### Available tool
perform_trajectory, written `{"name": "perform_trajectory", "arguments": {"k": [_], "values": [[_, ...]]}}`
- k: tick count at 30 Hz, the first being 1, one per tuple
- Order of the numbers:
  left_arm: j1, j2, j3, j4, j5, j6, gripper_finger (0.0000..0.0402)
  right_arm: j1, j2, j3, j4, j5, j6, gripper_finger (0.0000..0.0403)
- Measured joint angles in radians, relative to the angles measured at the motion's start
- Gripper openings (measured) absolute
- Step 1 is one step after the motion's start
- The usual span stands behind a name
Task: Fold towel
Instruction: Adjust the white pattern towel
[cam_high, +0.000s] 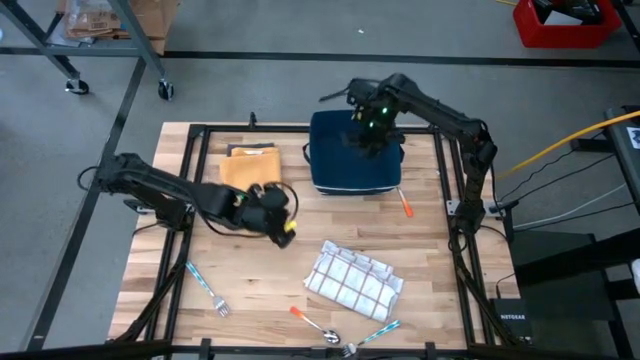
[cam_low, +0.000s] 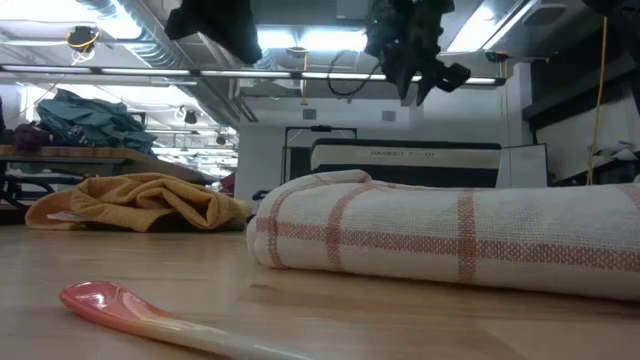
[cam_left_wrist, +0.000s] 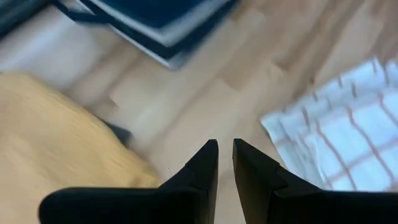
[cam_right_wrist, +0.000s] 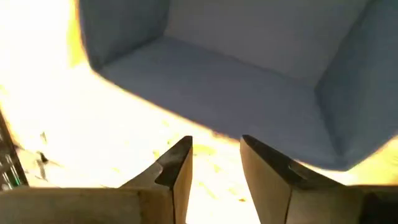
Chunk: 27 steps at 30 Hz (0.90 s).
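Observation:
A white towel with red checks (cam_high: 355, 282) lies folded in a thick bundle near the table's front, close in the low view (cam_low: 450, 240). A yellow towel (cam_high: 248, 167) lies crumpled at the far left. My left gripper (cam_high: 285, 222) hangs between the two towels, above the wood. Its fingers (cam_left_wrist: 225, 152) stand a narrow gap apart with nothing between them. My right gripper (cam_high: 368, 128) hovers above the blue bin (cam_high: 355, 155), open and empty (cam_right_wrist: 216, 149), pointing down at the bin's rim.
A pink spoon (cam_high: 315, 322) and a blue-handled fork (cam_high: 375, 335) lie at the near edge. Another fork (cam_high: 207, 288) lies near left. An orange-handled utensil (cam_high: 405, 205) lies beside the bin. Black frame rails (cam_high: 195, 180) run along the table's sides.

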Motion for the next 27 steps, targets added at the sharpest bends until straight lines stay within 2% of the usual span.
{"name": "perform_trajectory", "arguments": {"k": [4, 9, 14, 17, 21, 27], "values": [[-0.059, 0.086, 0.0, 0.056, 0.036, -0.054, 0.0043, 0.109, -0.003, -0.022, 0.0, -0.001, -0.003, 0.0138], [-0.119, 0.203, 0.0, 0.257, 0.038, -0.062, 0.0043, 0.22, -0.003, -0.024, -0.001, 0.036, -0.074, 0.0138], [-0.156, 0.34, 0.0, 0.49, 0.039, -0.08, 0.0043, 0.278, -0.003, -0.024, 0.0, 0.12, -0.181, 0.0138], [-0.168, 0.409, 0.0, 0.592, 0.082, -0.142, 0.0043, 0.283, -0.003, -0.024, 0.0, 0.157, -0.217, 0.0138], [-0.176, 0.476, 0.0, 0.622, 0.139, -0.249, 0.0043, 0.281, -0.003, -0.024, 0.001, 0.16, -0.235, 0.0138], [-0.18, 0.538, 0.0, 0.549, 0.151, -0.346, 0.0043, 0.282, -0.003, -0.024, 0.0, 0.159, -0.235, 0.0138]]}}
